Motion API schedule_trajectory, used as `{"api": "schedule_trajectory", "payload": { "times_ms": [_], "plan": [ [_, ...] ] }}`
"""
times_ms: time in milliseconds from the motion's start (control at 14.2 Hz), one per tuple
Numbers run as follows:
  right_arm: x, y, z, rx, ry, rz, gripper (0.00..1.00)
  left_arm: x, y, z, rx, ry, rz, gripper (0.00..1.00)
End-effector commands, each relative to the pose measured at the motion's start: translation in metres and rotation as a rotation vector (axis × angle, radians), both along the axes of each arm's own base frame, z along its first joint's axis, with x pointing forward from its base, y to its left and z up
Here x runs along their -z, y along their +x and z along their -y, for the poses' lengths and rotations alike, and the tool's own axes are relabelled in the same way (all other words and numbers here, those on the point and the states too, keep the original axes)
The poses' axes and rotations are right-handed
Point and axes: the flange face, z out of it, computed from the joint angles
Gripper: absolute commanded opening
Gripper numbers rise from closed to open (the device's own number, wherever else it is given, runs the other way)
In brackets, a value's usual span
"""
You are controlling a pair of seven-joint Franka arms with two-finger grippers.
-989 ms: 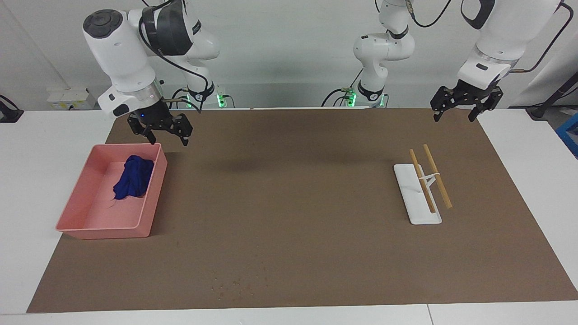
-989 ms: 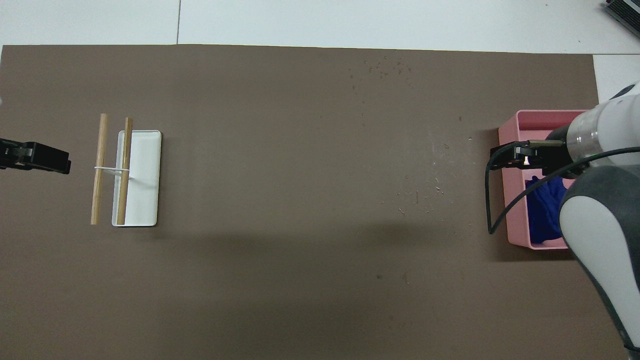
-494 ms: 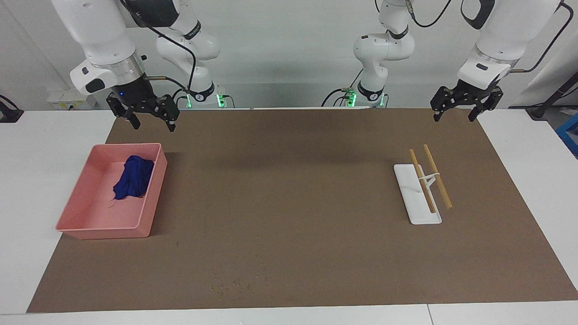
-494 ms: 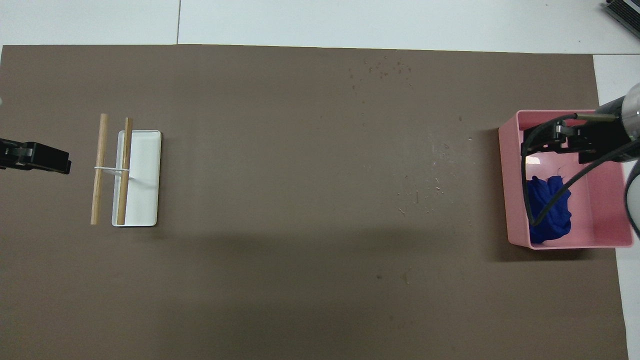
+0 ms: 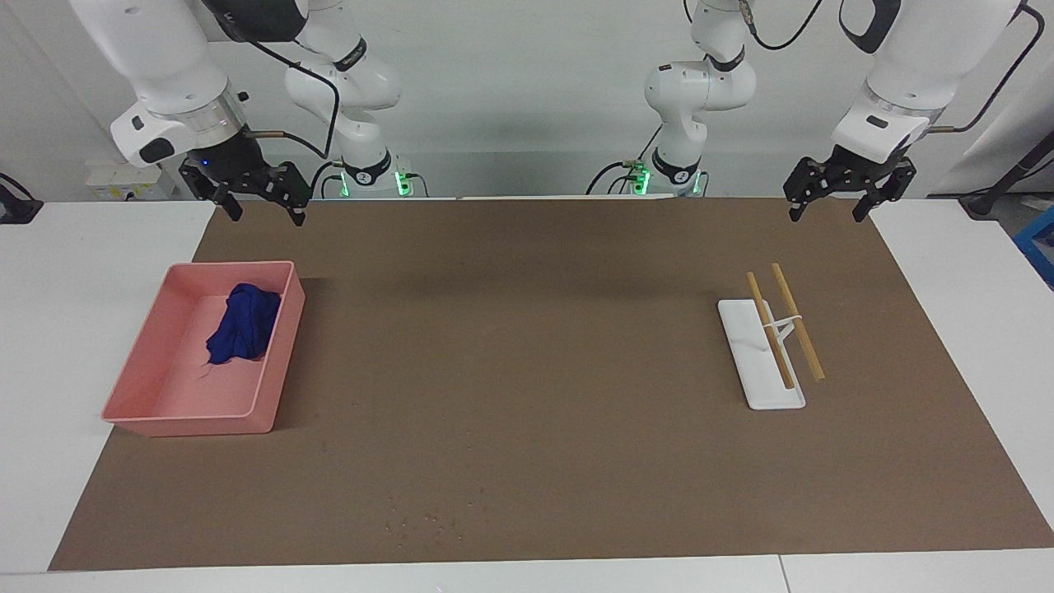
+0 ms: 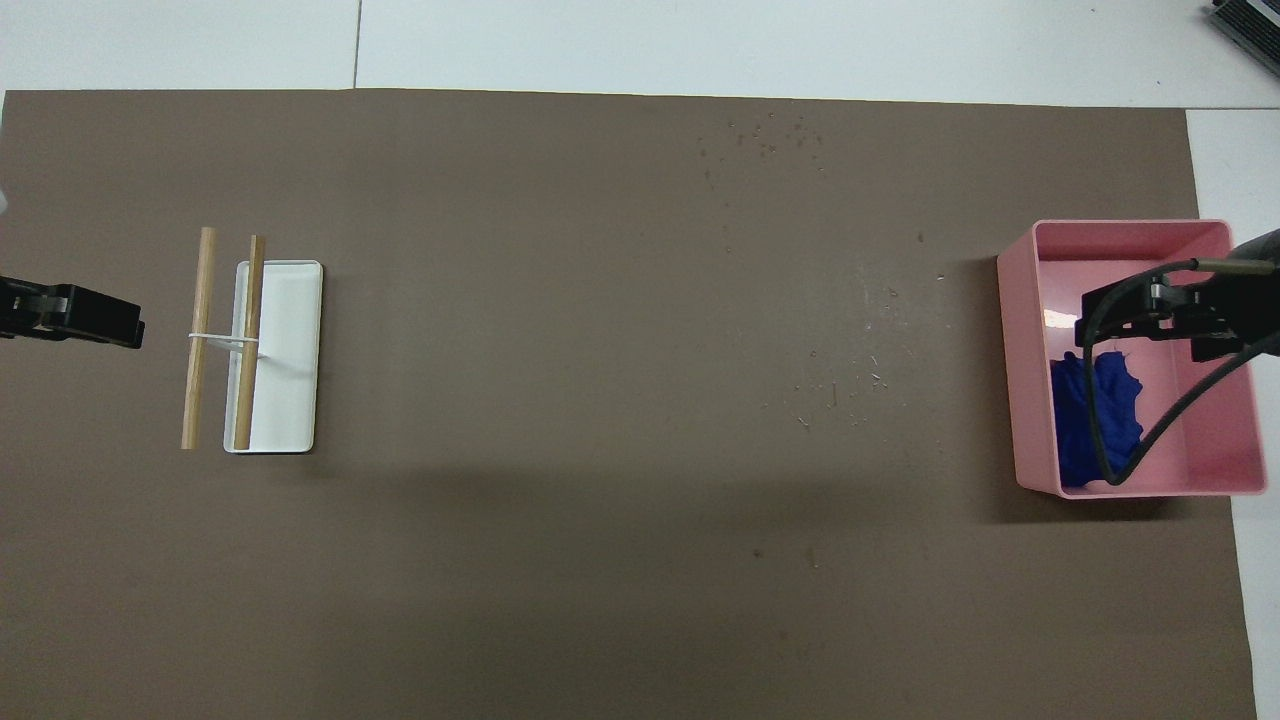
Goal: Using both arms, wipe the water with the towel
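Looking across the tabletop (image 5: 99, 247), we see a brown mat (image 5: 527, 371) covering most of it. The blue towel (image 5: 243, 331) lies bunched in a pink tray (image 5: 189, 422) at the right arm's end of the tabletop, against the tray wall that faces the middle of the mat. Our right gripper (image 5: 257, 202) hangs in the air with its fingers spread wide and nothing between them, above the mat's edge nearest the robots and just nearer the robots than the tray; from overhead the same gripper (image 6: 1150, 325) and its black cable cover part of the tray and towel, but it touches neither. Our left gripper (image 5: 840, 202) waits at the left arm's end, also raised and spread open with nothing in it, over the mat corner closest to the robots. Near that end a white stand (image 5: 762, 362) rests on the mat, carrying two wooden rods (image 5: 786, 325) that lie side by side and run away from the robots. The water (image 5: 424, 520) shows as a scatter of tiny specks near the mat's edge farthest from the robots, roughly midway along it, well apart from the towel.
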Motion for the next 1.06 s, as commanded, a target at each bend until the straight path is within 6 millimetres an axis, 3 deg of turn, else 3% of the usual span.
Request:
{"api": "schedule_trajectory", "payload": {
  "times_ms": [0, 989],
  "plan": [
    [0.0018, -0.0053, 0.0016, -0.016, -0.018, 0.028, 1.0, -0.0056, -0.0052, 0.0024, -0.012, -0.013, 0.01, 1.0],
    [0.0012, -0.0014, 0.0025, -0.016, -0.042, 0.056, 1.0, -0.0013, -0.0069, -0.001, -0.107, -0.012, 0.002, 1.0]
  ]
}}
